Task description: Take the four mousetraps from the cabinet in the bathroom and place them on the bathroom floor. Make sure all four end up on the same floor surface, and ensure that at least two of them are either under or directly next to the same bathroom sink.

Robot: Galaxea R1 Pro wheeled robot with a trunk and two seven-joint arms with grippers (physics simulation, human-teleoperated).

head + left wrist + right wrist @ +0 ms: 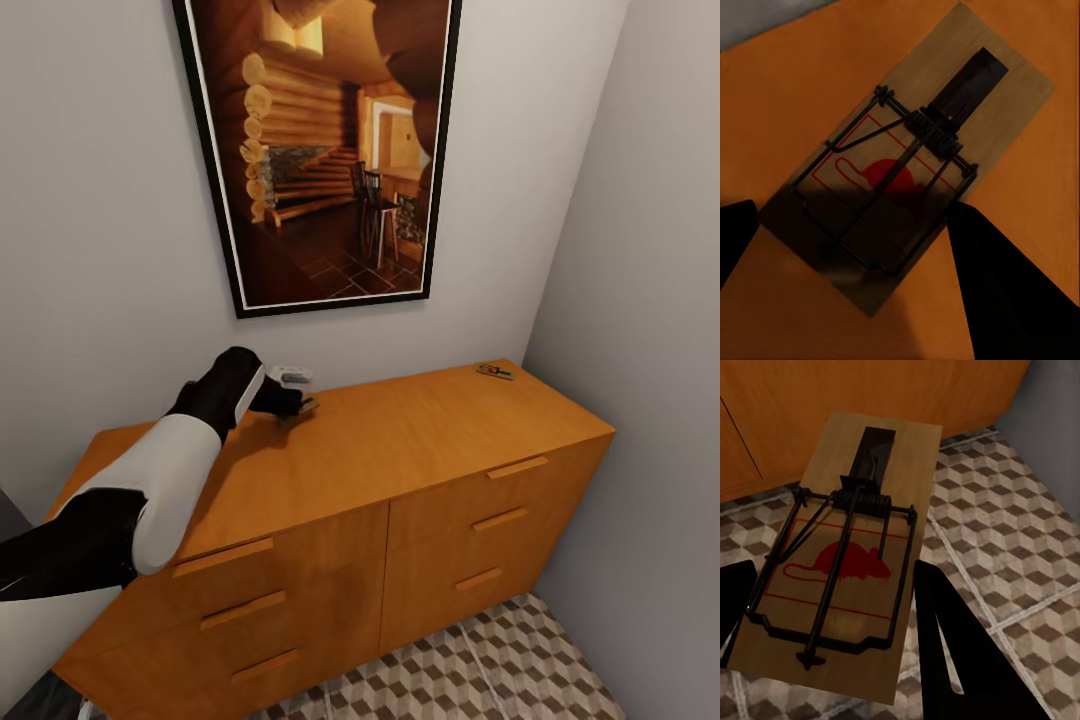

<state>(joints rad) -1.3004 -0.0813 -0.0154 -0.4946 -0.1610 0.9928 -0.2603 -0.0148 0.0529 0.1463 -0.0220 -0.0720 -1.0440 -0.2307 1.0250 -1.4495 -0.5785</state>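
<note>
On the top of the orange-brown cabinet (400, 450) my left gripper (298, 405) hovers low over a mousetrap (907, 165). The trap lies flat on the wood, and the open fingers (1005, 292) stand on either side of its near end. A second mousetrap (495, 372) lies at the cabinet top's back right corner. My right gripper (832, 566) is shut on another mousetrap (847, 555), a wooden plate with a red mouse print and wire bar. That trap hangs above the cube-patterned bathroom floor (1020, 510), in front of the cabinet (795, 405).
A large framed picture (320, 150) hangs on the wall behind the cabinet. A grey side wall (650, 300) closes in tight at the cabinet's right end. A strip of patterned floor (480, 670) lies in front of the drawers.
</note>
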